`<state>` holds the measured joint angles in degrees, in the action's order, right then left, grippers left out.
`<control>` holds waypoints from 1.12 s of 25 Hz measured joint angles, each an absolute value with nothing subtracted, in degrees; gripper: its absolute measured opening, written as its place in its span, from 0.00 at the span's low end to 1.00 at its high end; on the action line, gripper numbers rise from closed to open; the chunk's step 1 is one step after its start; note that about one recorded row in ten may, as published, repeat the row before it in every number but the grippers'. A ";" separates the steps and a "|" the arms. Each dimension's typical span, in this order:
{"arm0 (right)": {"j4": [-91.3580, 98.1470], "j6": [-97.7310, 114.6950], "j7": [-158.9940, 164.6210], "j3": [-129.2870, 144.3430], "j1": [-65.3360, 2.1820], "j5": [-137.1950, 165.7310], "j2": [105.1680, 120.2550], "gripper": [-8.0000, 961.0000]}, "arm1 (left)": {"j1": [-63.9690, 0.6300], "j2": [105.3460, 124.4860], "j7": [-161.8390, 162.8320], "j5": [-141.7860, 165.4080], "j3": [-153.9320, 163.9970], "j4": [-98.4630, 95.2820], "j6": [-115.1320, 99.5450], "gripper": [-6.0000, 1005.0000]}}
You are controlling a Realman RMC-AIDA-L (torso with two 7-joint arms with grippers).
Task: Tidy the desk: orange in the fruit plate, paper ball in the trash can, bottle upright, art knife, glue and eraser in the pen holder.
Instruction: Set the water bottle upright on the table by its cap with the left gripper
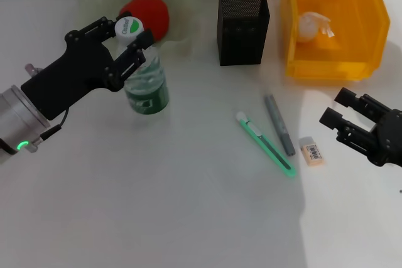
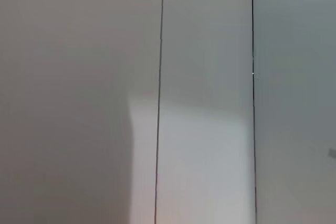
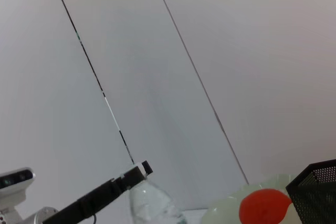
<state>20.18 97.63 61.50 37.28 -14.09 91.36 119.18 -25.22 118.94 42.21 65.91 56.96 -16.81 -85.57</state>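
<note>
One bottle [image 1: 146, 83], one orange [image 1: 149, 14], one plate [image 1: 182, 4], one pen holder [image 1: 243, 25] and one yellow bin [image 1: 331, 26] are sitting on the desk [image 1: 188, 205], the bin holding one paper ball [image 1: 314, 25]. One green knife [image 1: 266, 144], one grey glue stick [image 1: 279, 125] and one eraser [image 1: 311, 151] are lying near the right side. Two grippers are showing, the left gripper [image 1: 129, 45] and the right gripper [image 1: 339, 111].

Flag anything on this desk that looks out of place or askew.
Three things lie loose on the table instead of in the black pen holder: the green art knife, the grey glue stick and the eraser. Nothing looks spilled or damaged; the bottle stands upright at the left gripper.
</note>
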 joint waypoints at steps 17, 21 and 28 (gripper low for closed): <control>15.44 96.49 58.37 37.08 -16.49 91.15 119.36 0.75 | -29.37 119.18 34.03 61.04 56.78 -8.44 -83.11 0.45; 15.34 96.24 58.35 37.08 -16.56 91.14 119.36 0.75 | -29.18 119.18 34.01 59.83 56.77 -8.16 -82.60 0.45; 15.30 96.11 58.35 37.09 -16.81 91.13 119.36 0.75 | -29.17 119.17 33.89 58.58 56.71 -6.94 -81.74 0.45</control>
<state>15.30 96.11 58.35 37.09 -16.81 91.13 119.36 -29.17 119.17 33.89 58.58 56.71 -6.94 -81.74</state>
